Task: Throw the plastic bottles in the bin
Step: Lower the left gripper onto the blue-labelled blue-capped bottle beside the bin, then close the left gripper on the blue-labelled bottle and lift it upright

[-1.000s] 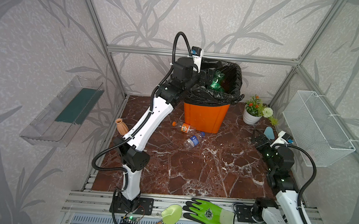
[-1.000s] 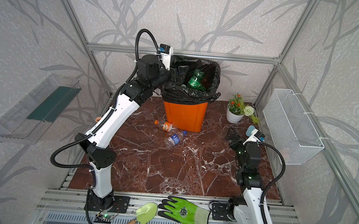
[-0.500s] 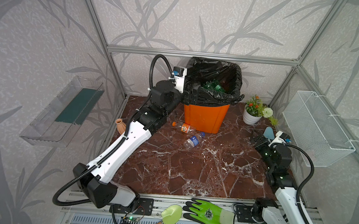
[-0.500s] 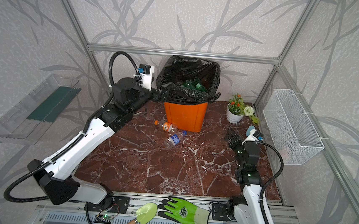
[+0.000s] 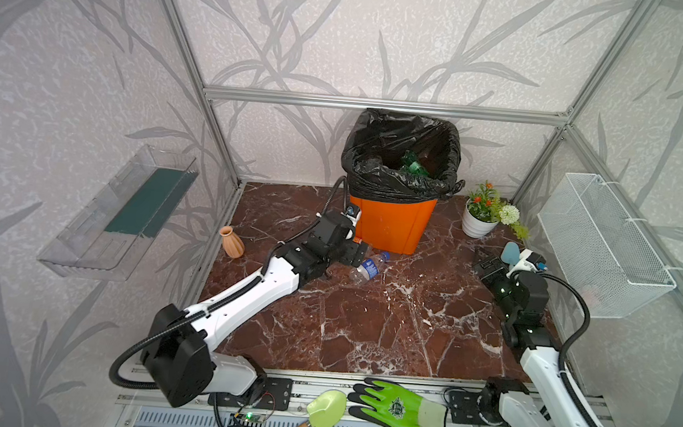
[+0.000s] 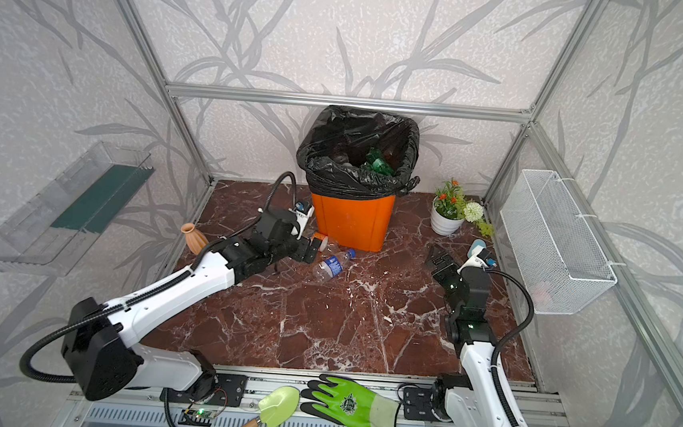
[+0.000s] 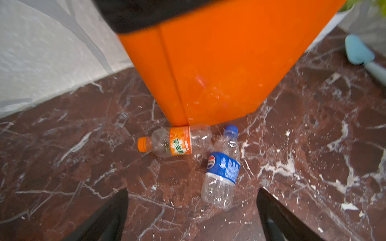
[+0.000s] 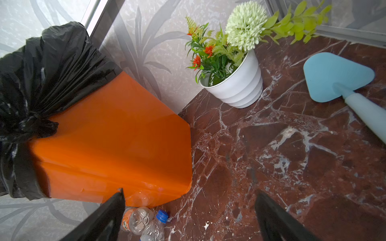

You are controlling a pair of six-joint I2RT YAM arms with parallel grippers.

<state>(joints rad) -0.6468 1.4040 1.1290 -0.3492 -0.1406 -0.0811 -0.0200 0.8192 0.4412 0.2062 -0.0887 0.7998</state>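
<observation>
green bottles [image 5: 413, 164] inside the bin [image 5: 393, 223] show only in both top views.

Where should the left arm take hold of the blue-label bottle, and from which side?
I would grip the blue-label bottle across its labelled middle, coming from above, jaws spanning its width. It lies flat with both long sides free; its capped neck sits close to the orange-label bottle and the bin.

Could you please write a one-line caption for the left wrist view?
Open left gripper facing orange-label bottle and blue-label bottle lying by the orange bin.
</observation>
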